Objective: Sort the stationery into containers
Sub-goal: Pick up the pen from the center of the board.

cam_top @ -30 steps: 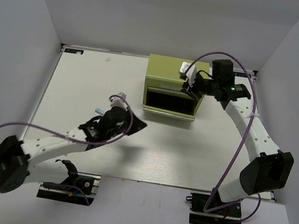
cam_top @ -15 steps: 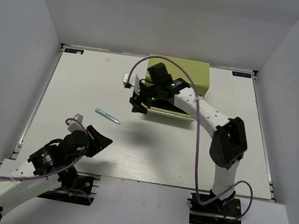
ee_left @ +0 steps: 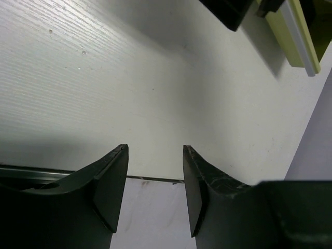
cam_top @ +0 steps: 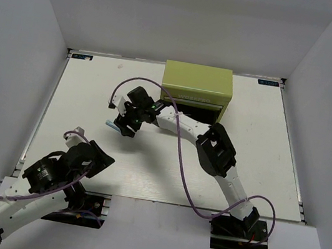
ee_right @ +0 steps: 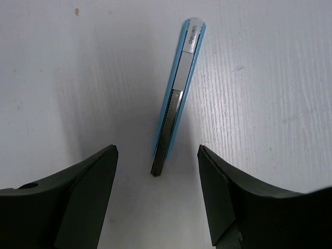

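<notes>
Far middle of the white, finely grained table (cam_top: 261,158): boxy olive-green metal mini chest (cam_top: 197,84), smooth top, dark front opening partly covered by the right arm. Near left: left gripper (ee_left: 154,155), matte black jaws spread, holding nothing. Left of the chest: right gripper (ee_right: 156,153), jaws spread wide to either side of the thin pale blue utility knife. Flat on the table, slim, with grey serrated strip; nearly hidden from above.
</notes>
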Robot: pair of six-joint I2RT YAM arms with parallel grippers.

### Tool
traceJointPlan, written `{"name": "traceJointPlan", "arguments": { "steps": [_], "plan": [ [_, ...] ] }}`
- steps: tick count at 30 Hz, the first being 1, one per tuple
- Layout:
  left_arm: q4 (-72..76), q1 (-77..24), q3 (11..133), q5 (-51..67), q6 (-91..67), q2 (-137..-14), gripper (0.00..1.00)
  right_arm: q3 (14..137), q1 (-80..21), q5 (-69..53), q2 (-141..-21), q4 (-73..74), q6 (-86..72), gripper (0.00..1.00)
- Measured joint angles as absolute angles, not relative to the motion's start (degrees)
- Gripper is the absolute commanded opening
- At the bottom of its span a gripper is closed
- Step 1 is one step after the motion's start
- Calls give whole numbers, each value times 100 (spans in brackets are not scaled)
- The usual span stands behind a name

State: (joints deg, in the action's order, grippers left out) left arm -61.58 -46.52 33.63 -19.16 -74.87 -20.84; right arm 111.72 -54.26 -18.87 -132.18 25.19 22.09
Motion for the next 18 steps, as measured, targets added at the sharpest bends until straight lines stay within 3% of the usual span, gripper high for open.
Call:
{"name": "traceJointPlan", "arguments": {
  "steps": [11,16,18],
  "plan": [
    [-6436,-4646,3413,-2001,-7592,-2034,58,11428,-5568,-1227,-13778,2049,1844,69],
    [-6445,-4646,3413,-2010,-7601,-2001,58,11437,-5568,-1094,-13917,1942,1826,64],
    [-6447,-4646,3413,-2012,-7616,-1999,58,11437,-5568,-1037,-13917,1918,1820,58]
  ]
}}
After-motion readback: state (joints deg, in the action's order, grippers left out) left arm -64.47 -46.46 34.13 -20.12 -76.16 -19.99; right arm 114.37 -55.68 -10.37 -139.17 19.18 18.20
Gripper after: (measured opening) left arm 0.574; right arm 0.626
